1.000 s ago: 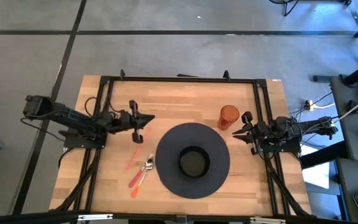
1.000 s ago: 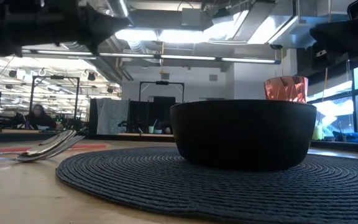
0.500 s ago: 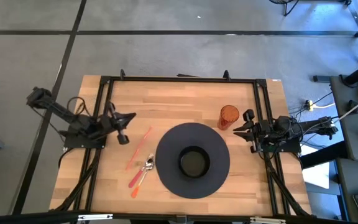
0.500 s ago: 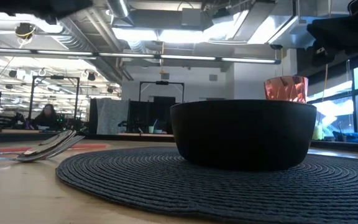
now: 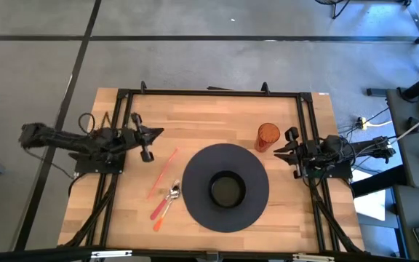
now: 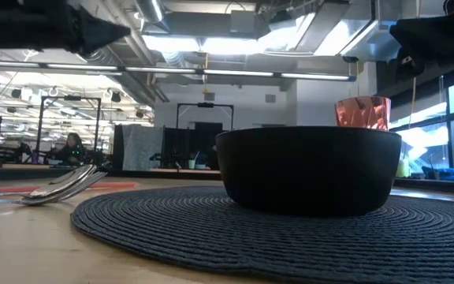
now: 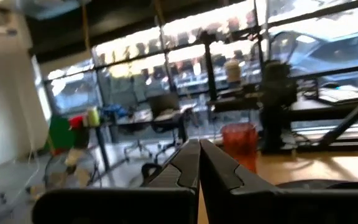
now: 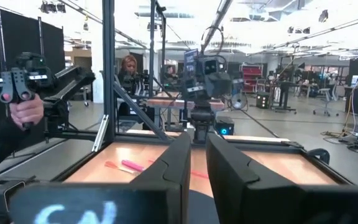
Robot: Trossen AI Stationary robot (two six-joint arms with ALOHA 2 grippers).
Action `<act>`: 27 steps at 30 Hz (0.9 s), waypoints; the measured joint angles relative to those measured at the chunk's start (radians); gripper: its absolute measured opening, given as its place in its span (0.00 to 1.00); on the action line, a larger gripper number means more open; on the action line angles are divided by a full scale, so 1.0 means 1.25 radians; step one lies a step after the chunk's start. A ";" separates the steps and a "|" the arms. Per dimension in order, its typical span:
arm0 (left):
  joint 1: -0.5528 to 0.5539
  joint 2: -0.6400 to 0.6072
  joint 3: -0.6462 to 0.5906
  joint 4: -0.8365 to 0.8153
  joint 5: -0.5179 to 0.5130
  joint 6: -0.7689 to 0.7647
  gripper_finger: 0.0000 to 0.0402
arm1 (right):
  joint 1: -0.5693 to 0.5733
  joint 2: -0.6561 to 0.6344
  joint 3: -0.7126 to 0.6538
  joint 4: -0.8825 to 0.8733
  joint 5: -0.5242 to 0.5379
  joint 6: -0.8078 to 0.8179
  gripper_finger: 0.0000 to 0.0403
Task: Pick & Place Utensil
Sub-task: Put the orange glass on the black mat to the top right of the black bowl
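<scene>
Several utensils lie flat on the wood left of the mat: a thin pink stick, a metal spoon and orange-handled pieces. The low view shows their metal heads. A black bowl sits on a round black mat. My left gripper hovers shut above the table's left part, up and to the left of the stick, fingers together. My right gripper waits at the right edge beside the orange cup, fingers nearly together.
The orange cup stands on the wood between the mat and my right gripper. A black frame rail runs around the table. A person's hand with a controller shows beyond the table's near side. Bare wood lies along the far edge.
My left gripper has drawn back from above the pink stick toward the table's left edge, uncovering the stick's upper end. The utensils, bowl and cup stayed where they were.
</scene>
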 joint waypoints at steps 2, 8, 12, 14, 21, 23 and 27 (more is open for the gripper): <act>0.053 0.016 0.000 0.000 0.016 -0.026 0.00 | 0.000 0.000 0.000 0.000 0.000 0.000 0.13; 0.097 -0.015 0.000 -0.004 0.085 -0.038 0.00 | 0.000 0.000 0.000 0.015 -0.006 0.002 0.13; 0.083 -0.066 -0.007 -0.037 0.086 -0.037 0.00 | 0.000 0.000 0.000 0.015 -0.007 0.009 0.13; 0.077 -0.096 -0.024 -0.037 0.085 -0.036 0.00 | 0.000 0.000 0.000 0.016 -0.007 0.017 0.13; 0.088 -0.142 -0.074 -0.031 0.036 -0.050 0.00 | 0.000 0.000 0.000 0.016 -0.007 0.020 0.13; 0.095 -0.144 -0.074 -0.035 0.030 -0.060 0.00 | 0.000 0.000 0.000 0.016 -0.007 0.021 0.13; 0.103 -0.143 -0.074 -0.049 0.025 -0.079 0.00 | 0.000 0.000 0.000 0.016 -0.006 0.020 0.13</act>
